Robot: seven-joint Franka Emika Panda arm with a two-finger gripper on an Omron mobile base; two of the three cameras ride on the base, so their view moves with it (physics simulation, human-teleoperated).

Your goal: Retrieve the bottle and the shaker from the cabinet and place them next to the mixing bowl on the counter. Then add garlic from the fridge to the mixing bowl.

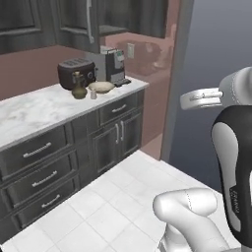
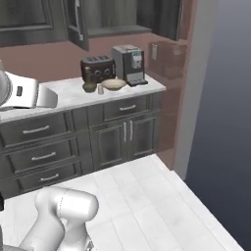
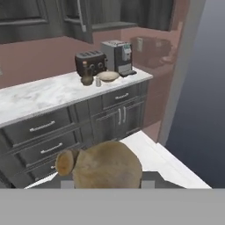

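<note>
The fingers clasp the garlic close before the camera; bottle, shaker and mixing bowl stand together on the counter

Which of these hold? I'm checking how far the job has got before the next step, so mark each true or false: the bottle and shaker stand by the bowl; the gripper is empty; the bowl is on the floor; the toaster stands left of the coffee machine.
1. The bottle and shaker stand on the counter beside the mixing bowl. True.
2. The gripper is empty. False: in the hand view a tan garlic bulb sits between its fingers.
3. The mixing bowl is on the floor. False: it is on the counter.
4. The toaster stands left of the coffee machine. True.
</note>
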